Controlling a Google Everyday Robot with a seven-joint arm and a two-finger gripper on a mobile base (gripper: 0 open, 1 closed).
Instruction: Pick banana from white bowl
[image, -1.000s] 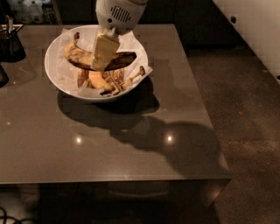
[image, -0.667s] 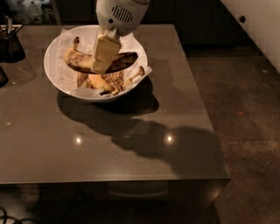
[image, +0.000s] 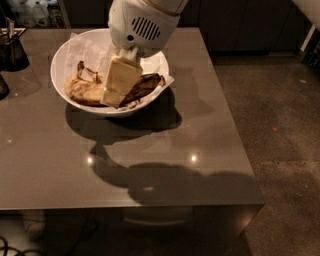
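The large white bowl (image: 59, 64), lined with crumpled white paper, stands at the back left of the grey table (image: 165, 165). My gripper holds a brown-spotted banana (image: 82, 91) over it, at the left, and a dark brown part (image: 144, 86) shows at the right. My gripper (image: 118, 86), cream-coloured under a white wrist housing (image: 142, 22), grips the banana above the middle of the bowl, between the two banana parts and over the fruit. It hides the bowl's centre.
A dark cup with utensils (image: 12, 50) stands at the table's back left, with another dark object (image: 2, 86) at the left edge. The table ends at the right near a brown floor (image: 280, 130). Dark cabinets stand behind.
My gripper has moved across above the bowl at about the same height, and now covers the banana pieces at the bowl's front. The bowl has not moved.
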